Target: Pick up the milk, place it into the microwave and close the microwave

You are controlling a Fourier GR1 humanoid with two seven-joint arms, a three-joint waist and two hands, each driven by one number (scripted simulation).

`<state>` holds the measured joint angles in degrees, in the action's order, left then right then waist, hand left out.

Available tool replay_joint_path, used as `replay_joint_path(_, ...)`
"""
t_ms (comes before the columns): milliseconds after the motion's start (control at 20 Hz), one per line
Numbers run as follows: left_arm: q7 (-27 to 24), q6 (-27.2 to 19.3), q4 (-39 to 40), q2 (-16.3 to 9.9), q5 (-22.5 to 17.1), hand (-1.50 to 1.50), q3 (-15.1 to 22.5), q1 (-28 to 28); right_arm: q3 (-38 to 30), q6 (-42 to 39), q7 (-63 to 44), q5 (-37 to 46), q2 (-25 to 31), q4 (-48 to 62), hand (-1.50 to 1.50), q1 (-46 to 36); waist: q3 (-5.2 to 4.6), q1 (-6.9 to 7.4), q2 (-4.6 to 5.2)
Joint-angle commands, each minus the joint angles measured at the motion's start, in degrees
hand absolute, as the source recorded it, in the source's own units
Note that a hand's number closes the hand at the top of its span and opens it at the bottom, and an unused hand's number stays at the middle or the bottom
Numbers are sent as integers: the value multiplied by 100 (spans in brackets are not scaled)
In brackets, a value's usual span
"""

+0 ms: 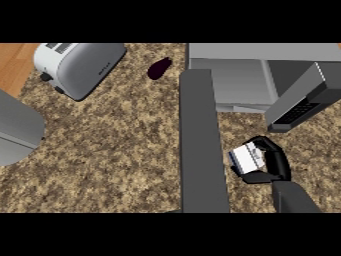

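**Milk in the right hand, just before the open microwave**

The speckled brown stone counter point(114, 150) fills the view, with wide bare room across its middle and left. The boxy grey microwave point(239, 75) sits at the upper right, its dark door point(202, 145) swung out long and flat toward the lower edge. A rounded white toaster point(77, 67) lies upper left. The black right hand point(270, 162) curls round the small white milk point(248, 157) carton, between door and microwave body. A small dark purple object point(159, 68) lies beside the toaster.

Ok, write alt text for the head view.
The robot's right hand is curled round a milk carton above the speckled counter, near the open microwave and its swung-out door. A toaster and a dark eggplant lie at the back left.
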<state>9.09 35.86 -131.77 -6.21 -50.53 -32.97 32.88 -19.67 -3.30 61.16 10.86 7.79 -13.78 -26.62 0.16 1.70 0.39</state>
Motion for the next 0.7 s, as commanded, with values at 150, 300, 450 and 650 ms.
replay_joint_path(150, 115, 137, 52, 47, 145, -150, 20, -164, 33, 511, 244, 77, -200, -5, 150, -540, -2, -11, 10)
replay_joint_path(300, 274, -167, -216, -52, -181, -150, -68, -129, 16, 715, 130, 107, -197, -8, 150, -826, 2, 30, 19)
replay_joint_path(450, 230, 216, -2, -46, -300, -150, -224, 73, -60, 684, -123, 27, -94, -29, 150, -1080, -5, 25, 1)
replay_joint_path(650, 294, 42, -149, 35, -150, -150, -308, -66, -68, 598, -577, 23, 58, 88, 150, -1529, -4, 21, 8)
